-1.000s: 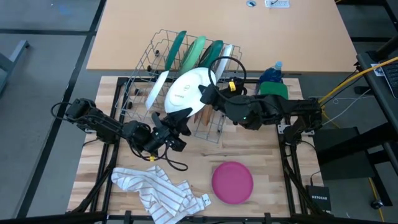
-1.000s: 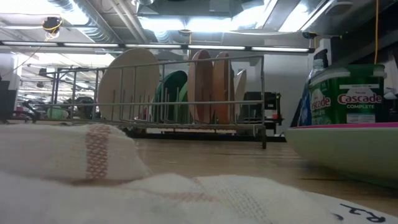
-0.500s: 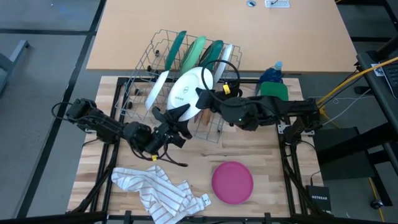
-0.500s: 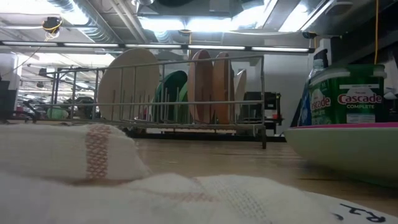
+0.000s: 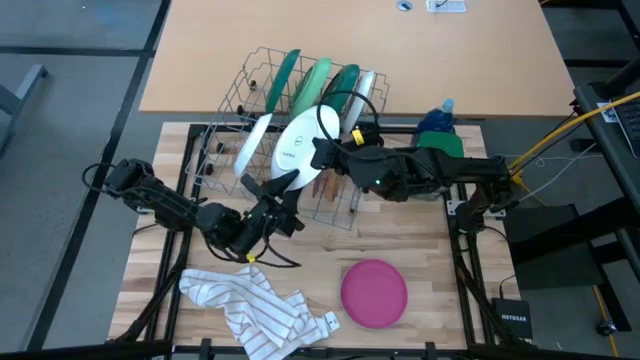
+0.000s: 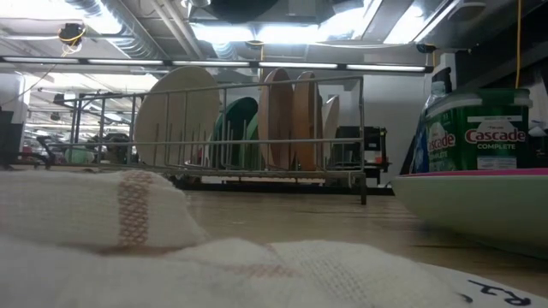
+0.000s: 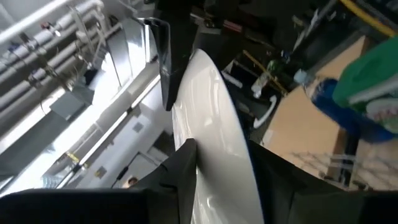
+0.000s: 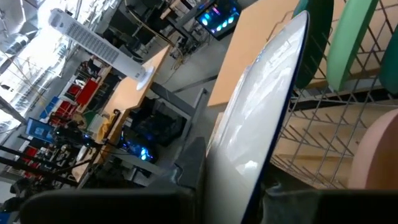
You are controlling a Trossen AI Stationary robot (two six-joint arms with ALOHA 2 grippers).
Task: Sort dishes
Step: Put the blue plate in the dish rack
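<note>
A white plate (image 5: pixel 298 148) hangs on edge over the near side of the wire rack (image 5: pixel 232 118). My right gripper (image 5: pixel 322 154) is shut on it. My left gripper (image 5: pixel 274 188) is open below and to the left of the plate. In the left wrist view its two fingers stand on either side of the plate's lower rim (image 7: pixel 217 143); I cannot tell whether they touch it. Dark green, light green and pale plates (image 5: pixel 312 85) stand upright in the rack's slots. A pink plate (image 5: pixel 374 292) lies flat on the table near the front. My right gripper pinches the white plate's rim (image 8: pixel 244 163) between its two fingers, one on each face, on the side toward the table's right. The fingers come roughly level from the right. The plate is lifted clear, standing steeply on edge above the rack.
A white striped cloth (image 5: pixel 250 305) lies crumpled at the front left. A green-lidded container (image 5: pixel 441 143) and a blue bottle (image 5: pixel 436 118) stand right of the rack. Bare wood lies between the rack and the pink plate.
My left gripper has opened and let go of the white plate's lower rim, and its wrist has rolled. The plate stays in my right gripper and has turned more edge-on over the rack.
</note>
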